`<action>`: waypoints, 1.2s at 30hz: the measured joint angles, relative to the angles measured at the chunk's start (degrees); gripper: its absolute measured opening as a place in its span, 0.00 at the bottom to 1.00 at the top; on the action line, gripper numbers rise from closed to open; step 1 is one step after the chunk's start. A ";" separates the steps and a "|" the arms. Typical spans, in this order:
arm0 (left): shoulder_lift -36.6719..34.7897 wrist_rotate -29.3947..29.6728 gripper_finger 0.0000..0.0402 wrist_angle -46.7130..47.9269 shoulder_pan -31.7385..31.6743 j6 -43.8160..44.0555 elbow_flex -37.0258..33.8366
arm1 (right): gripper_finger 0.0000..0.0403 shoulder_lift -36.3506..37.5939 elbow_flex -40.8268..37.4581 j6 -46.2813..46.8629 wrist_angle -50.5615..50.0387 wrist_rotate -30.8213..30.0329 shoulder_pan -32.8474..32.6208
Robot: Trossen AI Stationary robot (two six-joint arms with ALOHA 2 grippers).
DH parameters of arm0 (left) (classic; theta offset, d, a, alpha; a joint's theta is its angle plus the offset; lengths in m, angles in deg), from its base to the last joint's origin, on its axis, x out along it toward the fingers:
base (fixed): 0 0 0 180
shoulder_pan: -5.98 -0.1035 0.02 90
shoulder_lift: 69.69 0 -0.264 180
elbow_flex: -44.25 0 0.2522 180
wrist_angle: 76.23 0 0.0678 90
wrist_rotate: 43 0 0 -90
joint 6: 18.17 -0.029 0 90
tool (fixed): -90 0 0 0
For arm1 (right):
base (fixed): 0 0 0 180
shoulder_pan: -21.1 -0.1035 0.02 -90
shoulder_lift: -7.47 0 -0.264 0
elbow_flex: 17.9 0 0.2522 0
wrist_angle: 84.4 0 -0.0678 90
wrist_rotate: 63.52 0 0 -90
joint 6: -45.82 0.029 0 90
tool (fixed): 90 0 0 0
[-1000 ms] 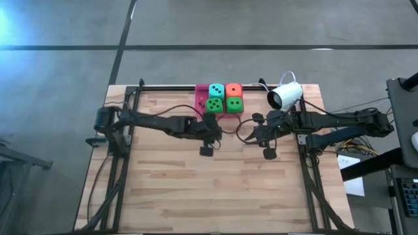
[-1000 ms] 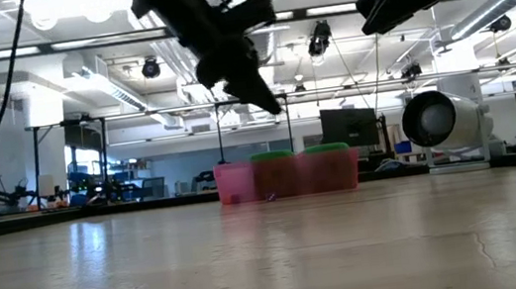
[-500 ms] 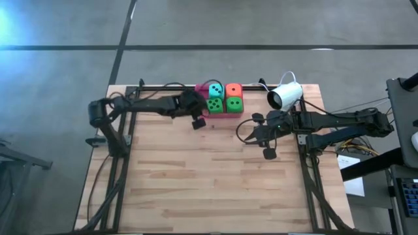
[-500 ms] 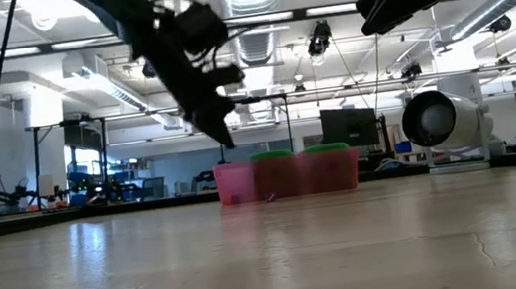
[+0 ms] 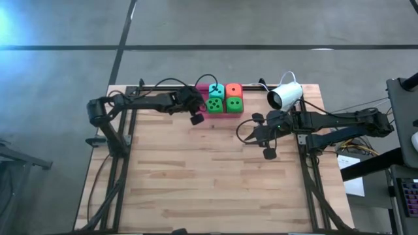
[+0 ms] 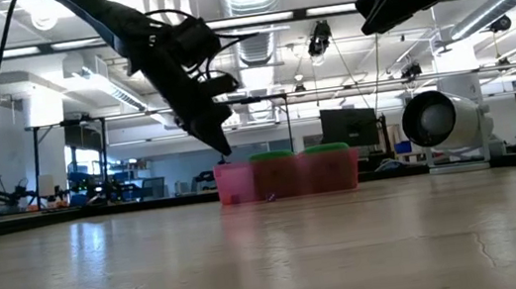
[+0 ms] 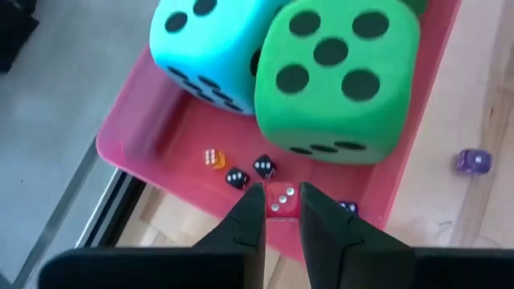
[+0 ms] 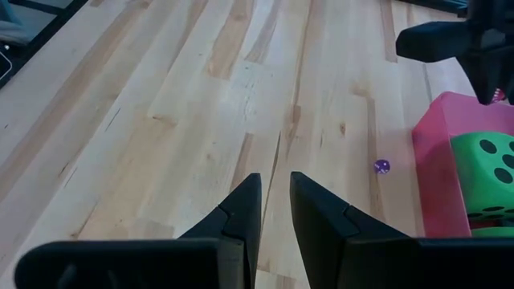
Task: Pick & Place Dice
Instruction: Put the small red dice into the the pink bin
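While the left gripper [image 7: 281, 193] hung over the 9 o'clock edge of the pink tray [image 7: 167, 122], its fingers were clenched on a small red die [image 7: 280, 205]. Just beyond it the teal die [image 7: 213, 40] and a green die [image 7: 337, 80] sat touching in the tray, with the orange die [image 5: 234, 90] and the second green die [image 5: 234, 104] at their 3 o'clock side, all at 12 o'clock on the table [image 5: 215, 176]. The right gripper [image 8: 273, 186] waited at 3 o'clock above the table, its fingers almost closed on nothing.
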 joint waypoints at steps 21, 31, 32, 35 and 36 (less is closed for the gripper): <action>0.04 -0.42 0.44 -1.72 0.11 0.50 -0.35 | 0.16 0.00 -0.02 0.01 -0.02 0.02 -0.02; 0.04 -0.39 0.57 -1.25 -0.39 4.79 -0.35 | 0.16 0.00 -0.02 -0.04 -0.04 0.00 0.00; 0.04 -0.39 0.58 -1.24 -0.39 4.65 -0.35 | 0.16 0.00 -0.02 -0.04 -0.04 0.00 0.00; 0.04 -0.37 0.60 -1.19 -0.37 4.35 -0.35 | 0.16 0.00 -0.02 -0.15 -0.04 0.00 0.00; 0.04 -0.37 0.60 -1.06 -0.39 4.35 -0.35 | 0.16 0.00 -0.02 -0.15 -0.04 0.02 0.00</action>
